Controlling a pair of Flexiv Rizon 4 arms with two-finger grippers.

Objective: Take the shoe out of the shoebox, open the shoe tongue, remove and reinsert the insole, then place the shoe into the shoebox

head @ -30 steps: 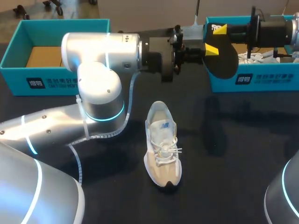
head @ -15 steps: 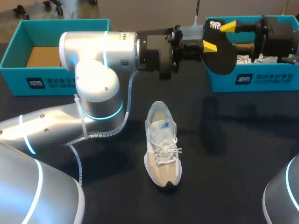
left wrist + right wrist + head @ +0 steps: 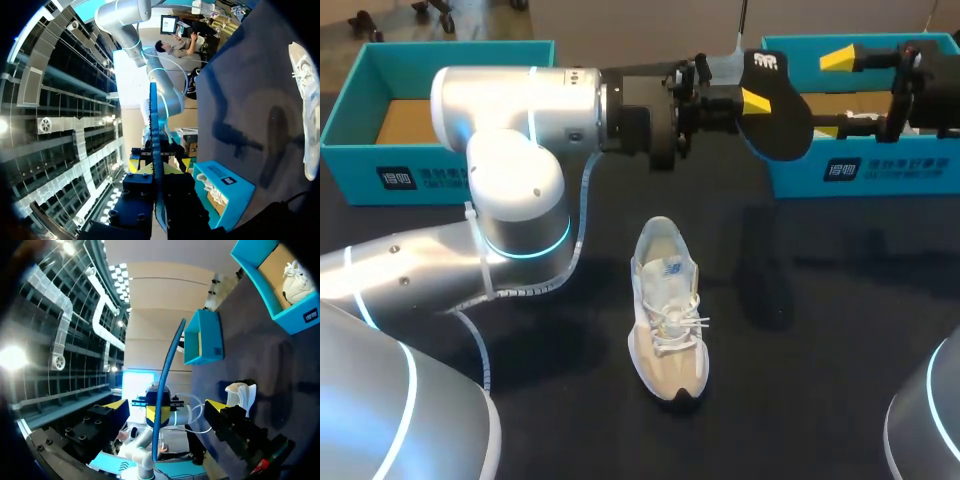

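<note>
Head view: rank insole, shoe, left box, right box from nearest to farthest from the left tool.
1. Insole, gripped in the left tool itself.
2. Right box, just beside it, far right.
3. Shoe, mid-table, closer to the robot.
4. Left box, far left.

Matt cloth, foam and card beneath a gloss-shelled arm.

The worktop (image 3: 820,350) wears a smooth, matt black cover that looks like cloth. Near its middle, the shoe (image 3: 667,325) is of pale woven mesh with beige suede-like panels, soft white laces and a dark rubbery toe. The insole (image 3: 778,110) shows a dull black foam face. The far-left shoebox (image 3: 360,120) and far-right shoebox (image 3: 880,165) are smooth teal card, raw brown inside. The left arm (image 3: 520,110) has a glossy silver shell and matt black wrist parts.
</note>
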